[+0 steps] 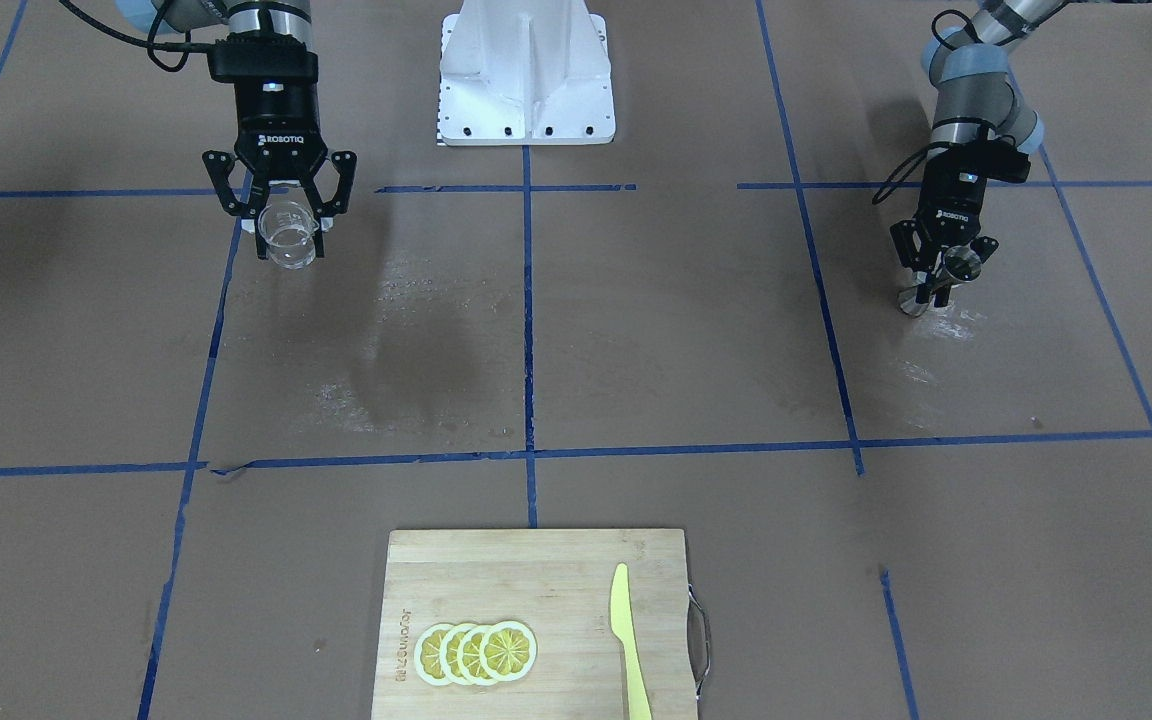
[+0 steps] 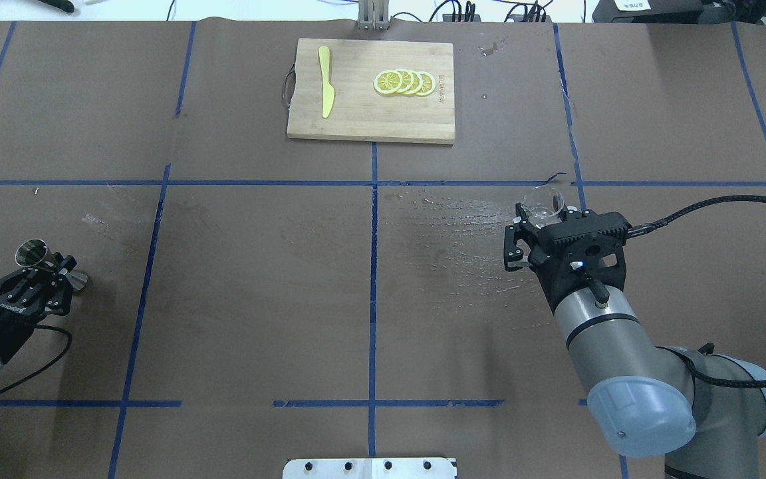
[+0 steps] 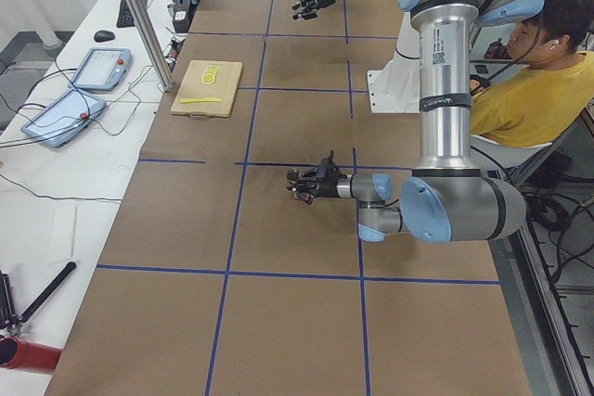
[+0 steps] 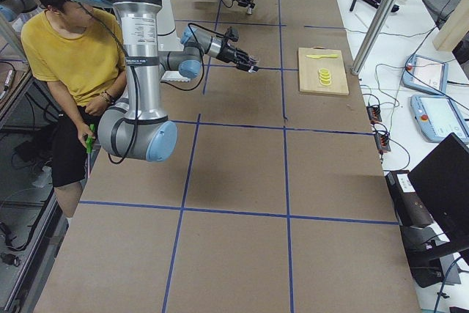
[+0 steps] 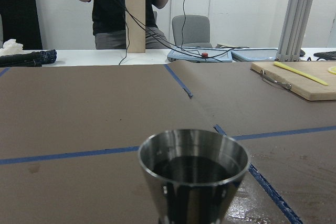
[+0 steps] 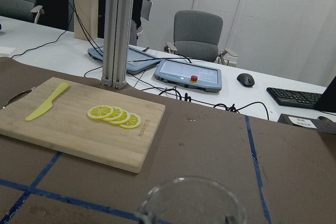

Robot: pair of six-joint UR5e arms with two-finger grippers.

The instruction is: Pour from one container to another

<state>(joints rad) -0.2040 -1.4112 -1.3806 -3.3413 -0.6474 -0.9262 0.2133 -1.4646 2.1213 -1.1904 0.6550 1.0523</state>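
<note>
The one container, a small clear glass cup (image 1: 289, 238), hangs above the table between the fingers of my right gripper (image 1: 288, 246), which is shut on it. From overhead the cup (image 2: 544, 202) sticks out ahead of the right gripper (image 2: 542, 216), and its rim (image 6: 191, 203) fills the bottom of the right wrist view. The other container, a grey steel jigger (image 2: 36, 253), leans tilted at the table's far left, with my left gripper (image 2: 57, 267) shut on its waist. The jigger's upper cone (image 5: 193, 174) looks dark inside. Its lower end (image 1: 912, 301) is close to the tabletop.
A wooden cutting board (image 2: 356, 120) lies at the far middle edge with lemon slices (image 2: 404, 82) and a yellow knife (image 2: 325, 90). Wet streaks (image 2: 463, 226) mark the brown table cover. A seated person (image 3: 529, 90) is beside the robot base.
</note>
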